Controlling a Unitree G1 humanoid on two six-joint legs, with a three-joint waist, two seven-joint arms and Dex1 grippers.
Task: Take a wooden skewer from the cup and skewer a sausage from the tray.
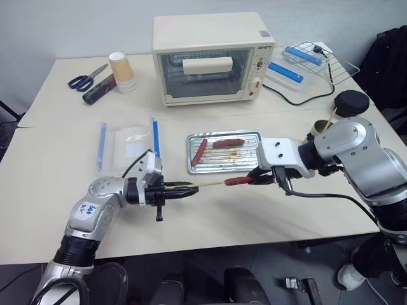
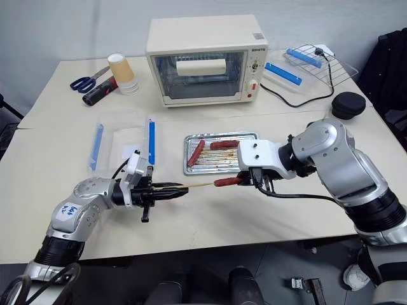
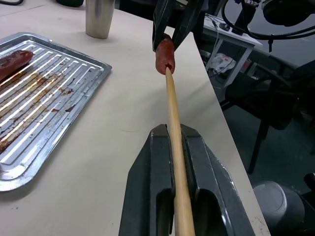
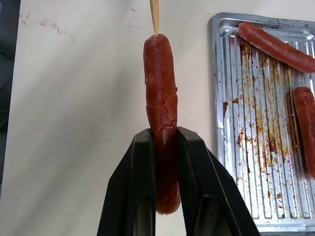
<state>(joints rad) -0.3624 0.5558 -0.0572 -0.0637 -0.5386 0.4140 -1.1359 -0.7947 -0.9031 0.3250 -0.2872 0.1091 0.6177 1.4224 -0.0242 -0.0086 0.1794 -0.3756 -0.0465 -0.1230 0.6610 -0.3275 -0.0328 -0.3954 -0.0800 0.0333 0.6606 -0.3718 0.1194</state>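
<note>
Nearest to the robot, the left tool (image 1: 191, 189) is closed tight on the wooden skewer (image 1: 208, 185), which lies level above the bench (image 1: 254, 216) and points toward the right tool (image 1: 264, 176). The right tool is closed on one sausage (image 1: 237, 180), with its two fingers pressing the sides. The tip of the skewer has entered the end of this sausage. Both are held in the air just in front of the tray (image 1: 253, 135).

The left wrist view shows the hole where the stick goes into the meat, and also a small cup (image 3: 100, 18) beyond the tray corner. The right wrist view shows a crack across the held sausage and the brown grease marks on the ridged tray bottom.

I count three sausages: one in the tool and two (image 1: 198, 152) (image 1: 227, 143) lying in the tray. Two skewers can be seen.

Farther back stand a toaster oven (image 1: 213, 57), one stack of paper cups (image 1: 121, 71) and one pair of scissors (image 1: 86, 79).
</note>
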